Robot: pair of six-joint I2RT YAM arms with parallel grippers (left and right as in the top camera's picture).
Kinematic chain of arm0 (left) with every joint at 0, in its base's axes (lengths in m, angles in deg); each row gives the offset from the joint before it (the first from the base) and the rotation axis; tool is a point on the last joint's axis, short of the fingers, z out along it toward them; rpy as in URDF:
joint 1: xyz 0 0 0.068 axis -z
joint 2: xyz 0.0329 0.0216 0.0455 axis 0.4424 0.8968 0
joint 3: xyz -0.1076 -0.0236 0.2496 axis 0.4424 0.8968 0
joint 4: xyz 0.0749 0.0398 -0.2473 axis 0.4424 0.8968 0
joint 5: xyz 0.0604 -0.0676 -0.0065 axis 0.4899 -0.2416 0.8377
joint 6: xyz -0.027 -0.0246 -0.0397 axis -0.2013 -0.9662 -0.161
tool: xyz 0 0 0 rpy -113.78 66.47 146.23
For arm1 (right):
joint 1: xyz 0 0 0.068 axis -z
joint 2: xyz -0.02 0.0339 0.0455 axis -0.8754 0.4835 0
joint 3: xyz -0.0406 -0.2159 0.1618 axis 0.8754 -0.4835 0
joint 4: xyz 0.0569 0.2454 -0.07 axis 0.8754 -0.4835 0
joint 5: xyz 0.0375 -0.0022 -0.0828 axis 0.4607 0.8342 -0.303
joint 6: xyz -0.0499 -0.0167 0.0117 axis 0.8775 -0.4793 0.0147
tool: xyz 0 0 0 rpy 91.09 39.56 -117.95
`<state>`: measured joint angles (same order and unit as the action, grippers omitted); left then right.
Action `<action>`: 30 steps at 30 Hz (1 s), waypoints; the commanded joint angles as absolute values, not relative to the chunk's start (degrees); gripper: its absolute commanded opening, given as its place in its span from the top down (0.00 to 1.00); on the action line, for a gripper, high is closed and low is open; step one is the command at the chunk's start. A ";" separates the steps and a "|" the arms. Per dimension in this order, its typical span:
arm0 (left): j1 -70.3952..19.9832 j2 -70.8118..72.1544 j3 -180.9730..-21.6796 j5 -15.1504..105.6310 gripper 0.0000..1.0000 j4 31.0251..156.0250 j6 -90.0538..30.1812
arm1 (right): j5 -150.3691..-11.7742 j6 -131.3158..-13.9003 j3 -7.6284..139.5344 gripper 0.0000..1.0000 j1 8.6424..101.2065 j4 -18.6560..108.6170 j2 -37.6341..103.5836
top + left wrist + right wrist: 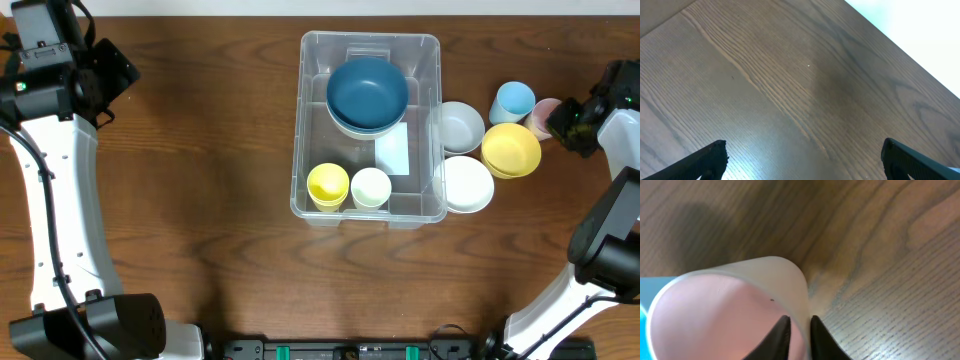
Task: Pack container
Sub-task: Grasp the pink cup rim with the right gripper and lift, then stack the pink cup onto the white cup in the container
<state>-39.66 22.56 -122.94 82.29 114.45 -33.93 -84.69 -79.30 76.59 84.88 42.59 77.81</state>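
Note:
The clear container (306,150) stands at the table's centre with a white label (393,150) on its bottom. Inside are a dark blue bowl (367,92), a yellow cup (328,186) and a pale cream cup (371,187). My right gripper (562,120) (800,330) is shut on the rim of the pink cup (545,113) (725,310) at the far right, one finger inside and one outside. My left gripper (802,157) is open and empty over bare wood at the far left.
Right of the container stand a grey-white bowl (460,126), a white bowl (467,184), a yellow bowl (511,150) and a light blue cup (514,100). The light blue cup shows at the left edge of the right wrist view (650,282).

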 commanded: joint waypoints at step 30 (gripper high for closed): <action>-39.84 22.26 -123.21 82.99 0.02 114.56 -33.14 | -81.45 -68.98 76.50 0.99 54.48 17.19 34.76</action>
